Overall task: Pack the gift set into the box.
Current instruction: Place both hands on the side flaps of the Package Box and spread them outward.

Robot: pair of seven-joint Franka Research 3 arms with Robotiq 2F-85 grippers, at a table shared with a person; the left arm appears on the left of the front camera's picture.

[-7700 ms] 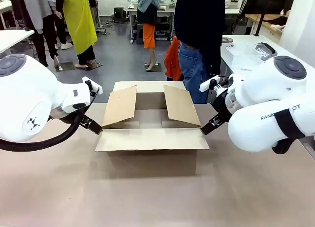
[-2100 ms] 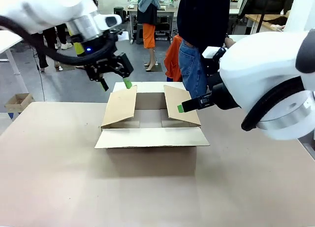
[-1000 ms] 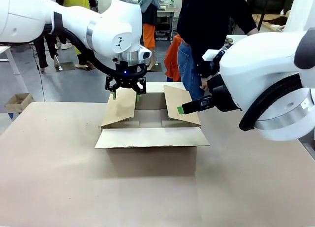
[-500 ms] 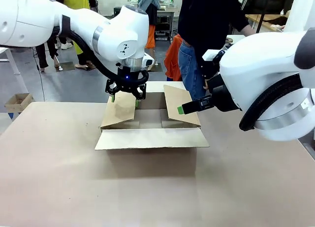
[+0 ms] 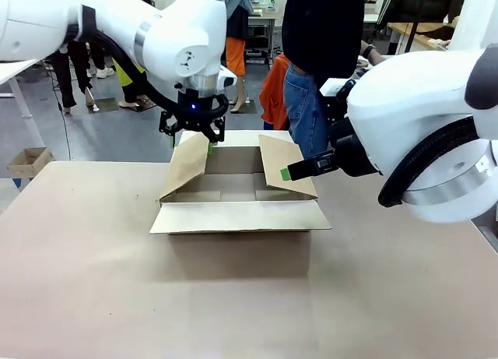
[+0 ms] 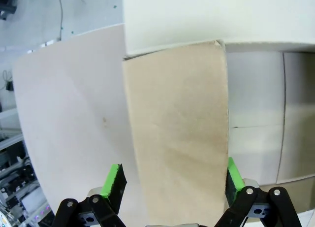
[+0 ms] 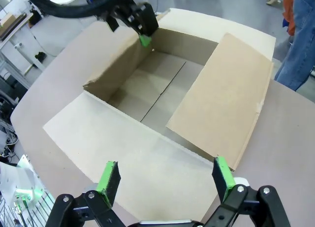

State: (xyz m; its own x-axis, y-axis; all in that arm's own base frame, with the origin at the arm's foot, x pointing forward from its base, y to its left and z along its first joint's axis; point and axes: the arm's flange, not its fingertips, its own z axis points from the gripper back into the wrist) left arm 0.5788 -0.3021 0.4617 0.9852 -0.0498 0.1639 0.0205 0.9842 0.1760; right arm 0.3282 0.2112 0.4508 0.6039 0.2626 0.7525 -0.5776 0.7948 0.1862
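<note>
Tabletop box (image 5: 233,254) has left end effector (image 5: 191,141) straddling its flap (image 5: 187,168).

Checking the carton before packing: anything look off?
Yes: the box isn't fully open. Its right flap slopes inward over the opening; the left flap stands steeper, with the open left pincer at its top edge.

A: The box (image 5: 233,250) was plain brown corrugated cardboard, matt, a bit fibrous, flaps included.
B: And the table (image 5: 93,297) top?
A: Matt beige, smooth, no glare. The arm shells (image 5: 436,125) were glossy white plastic. The left gripper (image 6: 172,168) was matt black, plastic by the look, its pads (image 6: 111,180) bright green and rubbery-looking.
B: The person (image 5: 319,24)?
A: Dark cloth top, blue denim jeans.
</note>
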